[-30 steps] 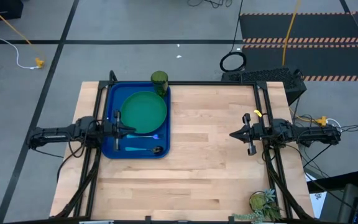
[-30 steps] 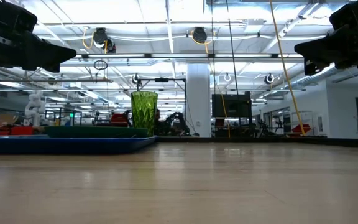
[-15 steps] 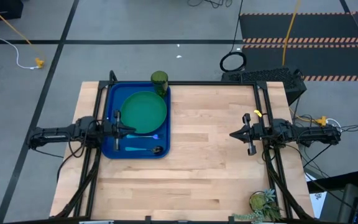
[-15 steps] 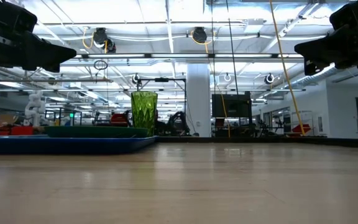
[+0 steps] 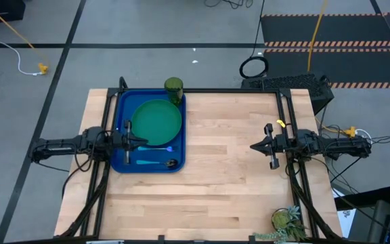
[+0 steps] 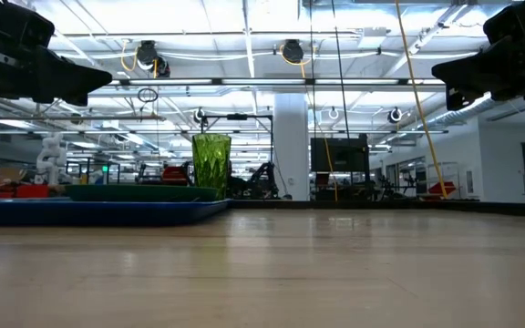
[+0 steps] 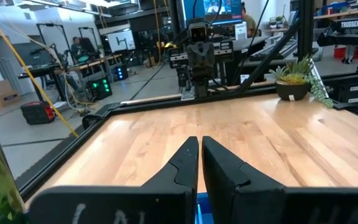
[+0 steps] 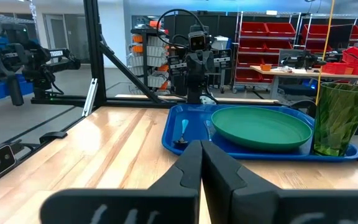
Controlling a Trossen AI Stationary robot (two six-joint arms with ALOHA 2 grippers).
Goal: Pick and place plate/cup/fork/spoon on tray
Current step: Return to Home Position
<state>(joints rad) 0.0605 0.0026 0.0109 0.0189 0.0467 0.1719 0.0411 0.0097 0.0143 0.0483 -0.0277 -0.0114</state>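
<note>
The deep-blue tray lies on the table's left part. The teal-green plate lies flat on the tray. The olive-green cup stands upright in the tray's far right corner. The fork and the spoon, its dark bowl toward the right, lie on the tray's near strip. They also show in the right wrist view: fork, spoon. My left gripper hovers shut and empty above the tray's near part. My right gripper hovers shut and empty above the table's right part.
A small potted plant stands at the table's near right corner. Bare wood stretches between the tray and my right gripper and along the near side. Black frame rails run along the table's far edge.
</note>
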